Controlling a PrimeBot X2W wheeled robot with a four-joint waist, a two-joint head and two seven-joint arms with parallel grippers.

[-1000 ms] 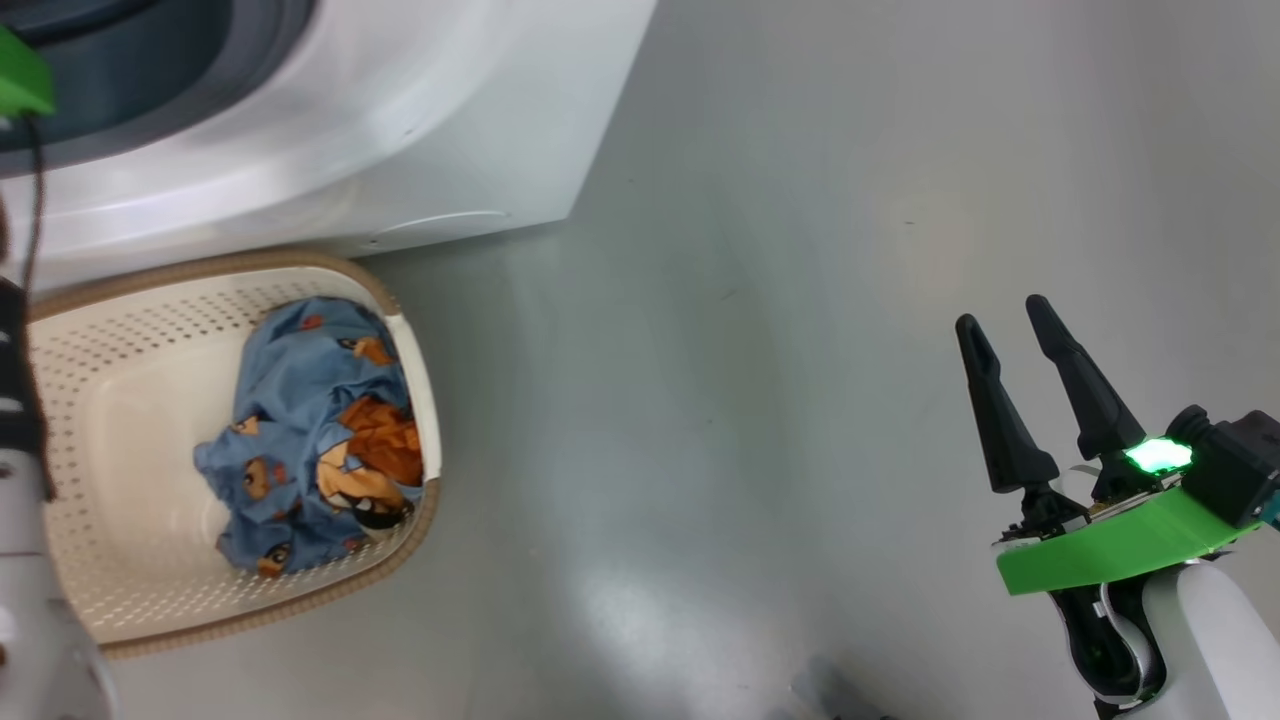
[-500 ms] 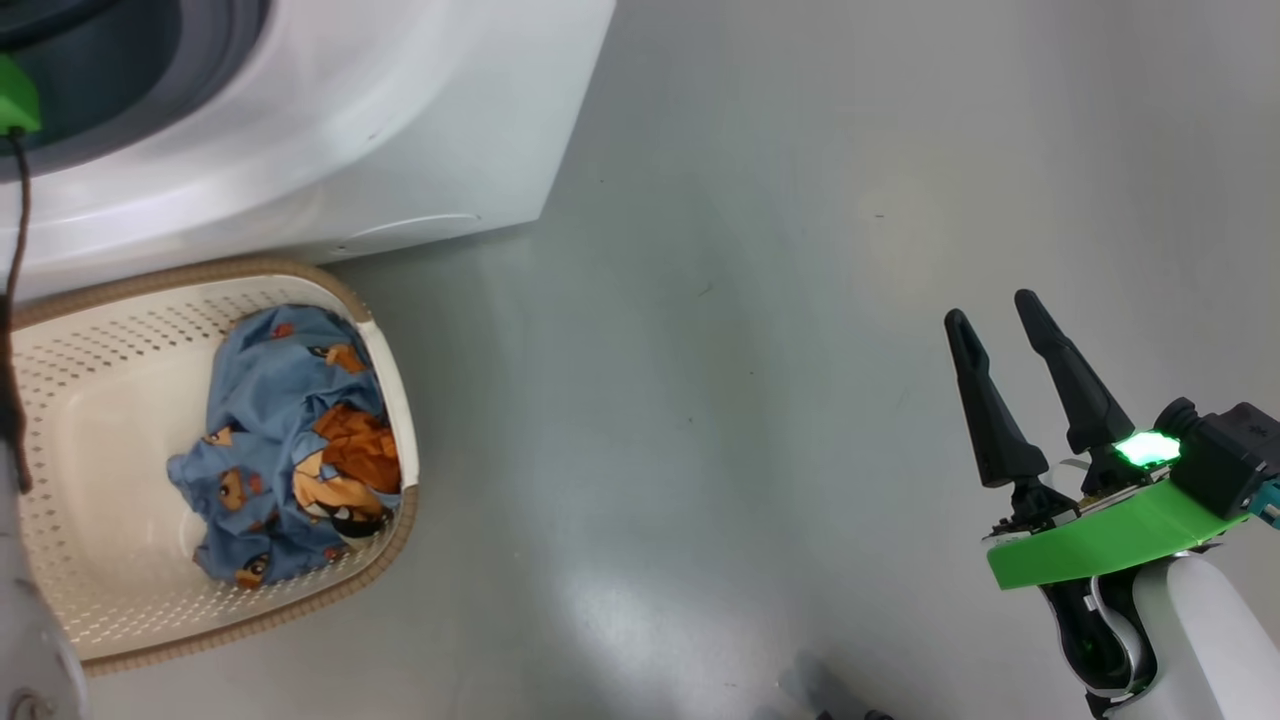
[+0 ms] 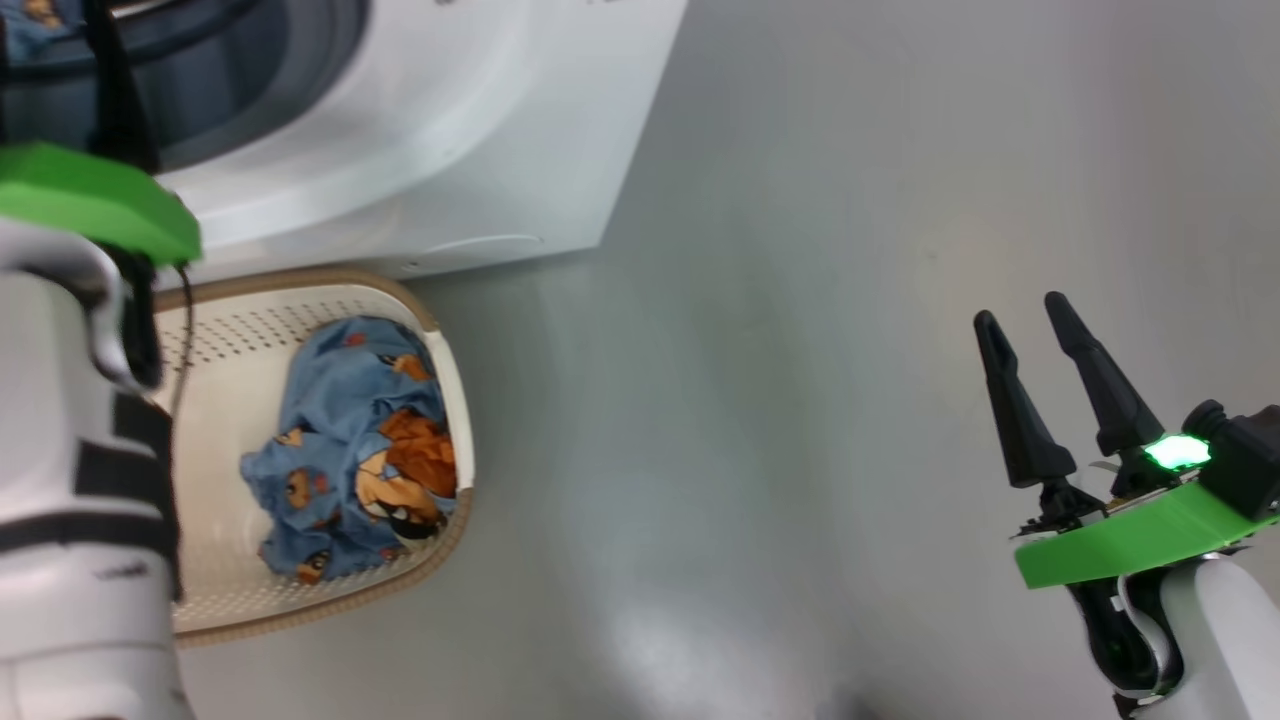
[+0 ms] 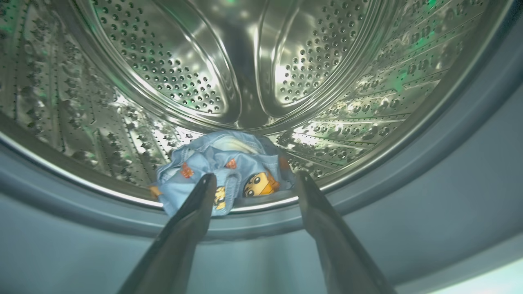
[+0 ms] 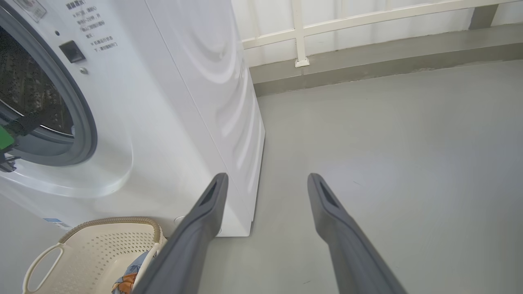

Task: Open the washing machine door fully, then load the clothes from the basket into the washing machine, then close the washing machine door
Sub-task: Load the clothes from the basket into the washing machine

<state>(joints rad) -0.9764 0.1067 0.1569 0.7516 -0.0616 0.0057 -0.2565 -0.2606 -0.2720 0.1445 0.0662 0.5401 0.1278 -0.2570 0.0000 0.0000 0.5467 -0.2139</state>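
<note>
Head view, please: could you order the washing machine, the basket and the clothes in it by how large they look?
1. Washing machine, though cut off by the frame.
2. Basket, partly hidden behind the left arm.
3. Clothes inside it.

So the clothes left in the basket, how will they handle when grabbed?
Probably floppy: the clothes lie crumpled in folds, so a pinch would likely leave ends dangling. Likely light, being thin fabric. They are heaped against the basket wall, so they might drag over its rim.
</note>
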